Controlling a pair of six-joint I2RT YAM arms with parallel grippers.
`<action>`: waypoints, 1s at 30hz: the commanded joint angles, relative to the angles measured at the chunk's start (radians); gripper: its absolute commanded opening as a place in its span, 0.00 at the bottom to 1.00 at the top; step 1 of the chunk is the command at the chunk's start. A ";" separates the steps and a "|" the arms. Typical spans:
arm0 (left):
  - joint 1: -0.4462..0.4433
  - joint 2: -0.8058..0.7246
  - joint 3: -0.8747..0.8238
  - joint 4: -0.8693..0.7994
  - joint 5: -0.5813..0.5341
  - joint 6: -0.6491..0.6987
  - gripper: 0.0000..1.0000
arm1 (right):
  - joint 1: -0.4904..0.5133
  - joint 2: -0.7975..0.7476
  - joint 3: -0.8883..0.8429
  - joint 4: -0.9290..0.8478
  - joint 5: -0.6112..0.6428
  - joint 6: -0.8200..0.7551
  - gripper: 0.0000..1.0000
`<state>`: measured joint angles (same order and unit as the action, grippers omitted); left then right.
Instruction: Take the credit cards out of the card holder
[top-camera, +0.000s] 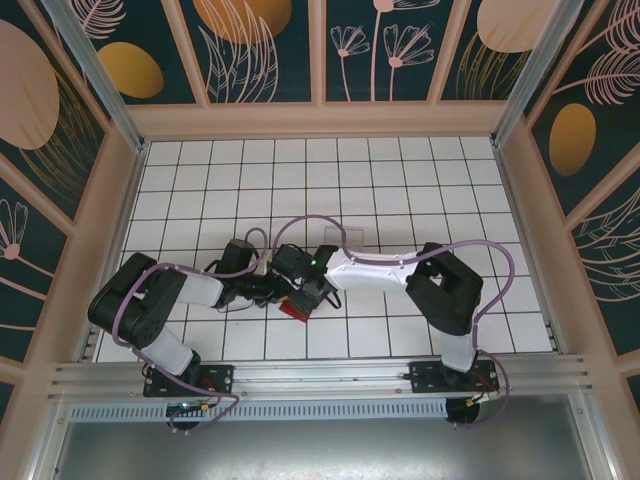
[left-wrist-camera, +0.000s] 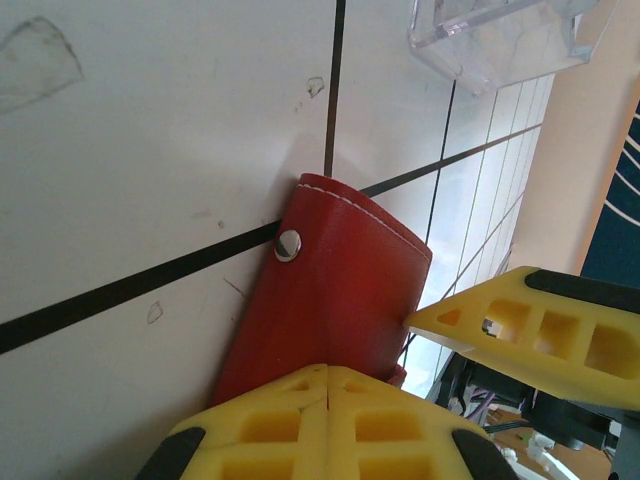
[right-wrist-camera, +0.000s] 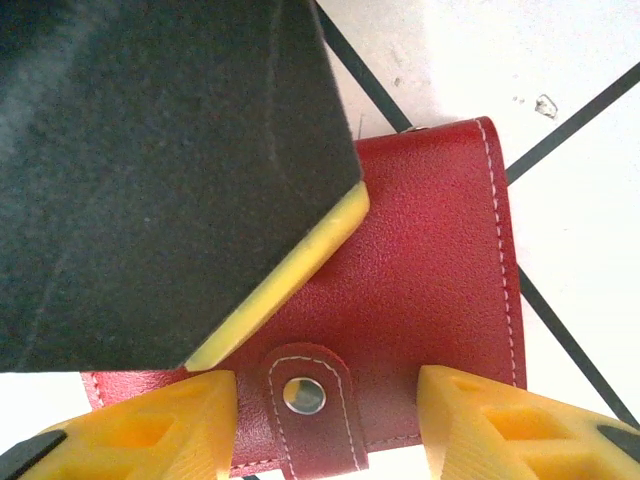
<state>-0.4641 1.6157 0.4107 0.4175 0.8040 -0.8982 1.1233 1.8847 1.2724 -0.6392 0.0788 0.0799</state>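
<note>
The red card holder (right-wrist-camera: 430, 260) lies folded shut on the white tiled floor, its closing tab (right-wrist-camera: 303, 395) snapped down. My right gripper (right-wrist-camera: 325, 392) is open, with one yellow fingertip on each side of the tab, just above the holder's edge. My left gripper (left-wrist-camera: 328, 372) is shut, and its joined tips rest on the holder (left-wrist-camera: 340, 290) from the other side. One of its dark-backed fingers (right-wrist-camera: 150, 170) lies across the holder in the right wrist view. From above, both grippers meet over the holder (top-camera: 297, 307) near the front middle. The credit cards are hidden.
A clear plastic tray (top-camera: 345, 238) stands about two tiles behind the holder and shows again as the tray (left-wrist-camera: 500, 35) at the upper right of the left wrist view. Wooden walls (top-camera: 120, 200) enclose the tiled floor on three sides.
</note>
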 joint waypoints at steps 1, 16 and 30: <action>-0.010 0.053 -0.032 -0.179 -0.120 0.044 0.03 | 0.012 0.043 0.018 -0.014 0.043 -0.026 0.49; -0.010 0.043 -0.033 -0.204 -0.138 0.047 0.03 | 0.026 0.044 -0.007 0.014 0.048 -0.020 0.23; -0.001 0.039 -0.061 -0.207 -0.166 0.045 0.02 | 0.023 -0.168 -0.154 0.162 0.073 0.012 0.12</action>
<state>-0.4641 1.6070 0.4084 0.4076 0.7868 -0.8913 1.1454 1.7874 1.1515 -0.5213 0.1158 0.0914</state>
